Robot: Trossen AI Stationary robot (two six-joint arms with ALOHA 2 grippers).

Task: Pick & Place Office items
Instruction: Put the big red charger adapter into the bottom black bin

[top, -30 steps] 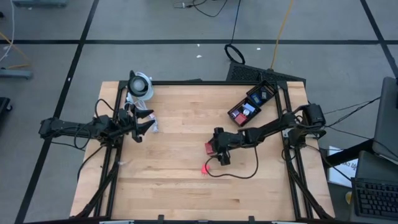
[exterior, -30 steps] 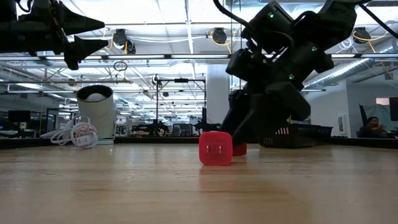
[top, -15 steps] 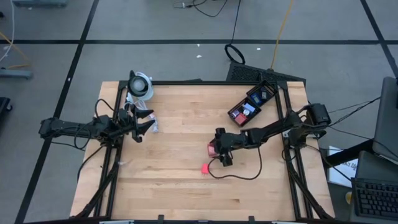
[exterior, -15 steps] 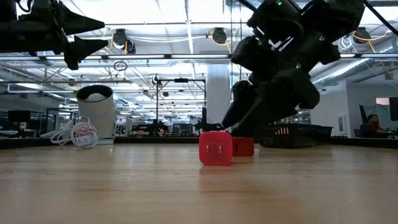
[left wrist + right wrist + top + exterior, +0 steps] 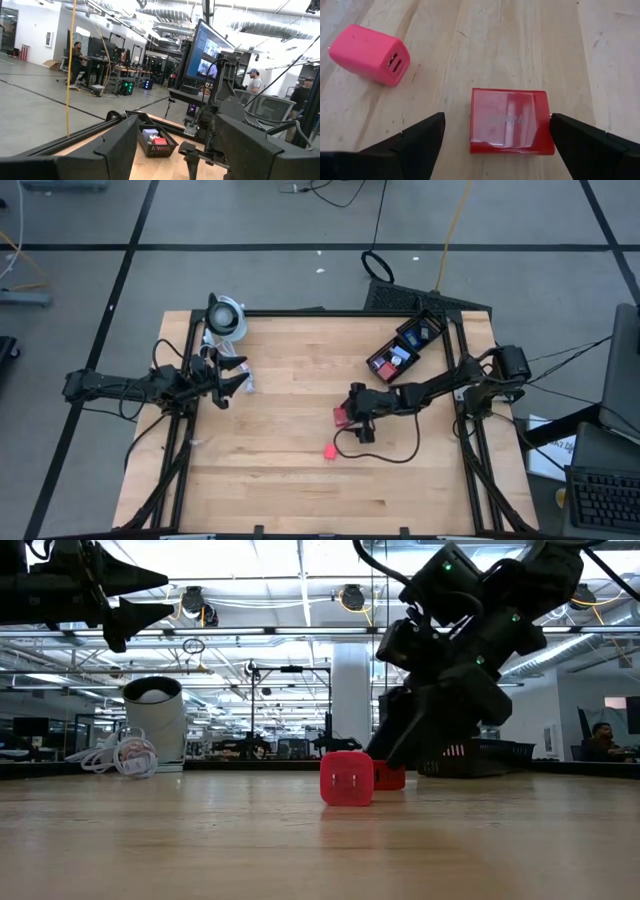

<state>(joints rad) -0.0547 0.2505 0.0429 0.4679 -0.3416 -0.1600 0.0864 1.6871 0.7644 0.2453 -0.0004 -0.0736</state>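
A flat red block (image 5: 510, 127) lies on the wood, also in the high view (image 5: 342, 417) and the low view (image 5: 391, 778). My right gripper (image 5: 496, 118) is open and hangs low over it, one finger on either side; I see no touch (image 5: 355, 420). A pink cube (image 5: 367, 54) with two ports stands nearer the table's near edge (image 5: 329, 450) (image 5: 347, 778). More small blocks lie in a black tray (image 5: 393, 338). My left gripper (image 5: 238, 377) is open and waits high above the table's left part (image 5: 150, 595).
A white-and-black round device (image 5: 225, 315) (image 5: 155, 720) and a coiled white cable (image 5: 120, 755) sit near the far left corner. The black tray (image 5: 142, 145) stands near the far right corner. A dark cord (image 5: 385, 458) loops in the air beside the right arm.
My right gripper has risen a little over the red block. It stays open. The red block and pink cube rest on the table.
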